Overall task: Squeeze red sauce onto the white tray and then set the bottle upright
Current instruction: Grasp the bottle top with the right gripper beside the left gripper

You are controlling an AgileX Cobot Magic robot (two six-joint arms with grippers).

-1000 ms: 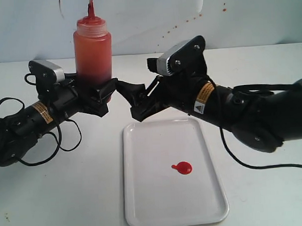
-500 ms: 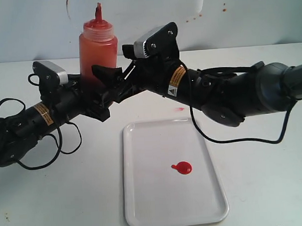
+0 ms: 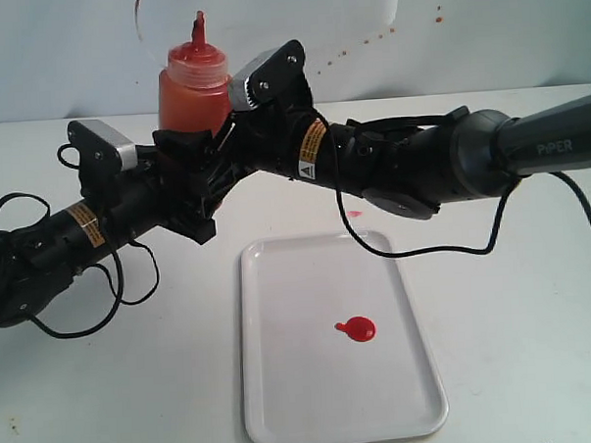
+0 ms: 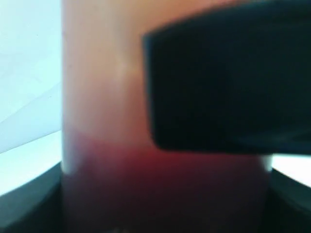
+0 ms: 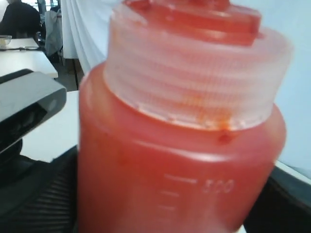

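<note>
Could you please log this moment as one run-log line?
bottle: upright, held low by left end effector | right end effector: jaws flanking bottle, grip unclear | red sauce: blob on white tray

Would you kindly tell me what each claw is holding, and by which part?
The left claw grips the upright squeeze bottle by its lower body. The right claw surrounds the bottle's body higher up; whether it grips cannot be told.

Bottle (image 3: 194,93) upright, sauce (image 3: 357,328) on tray (image 3: 284,399)
</note>
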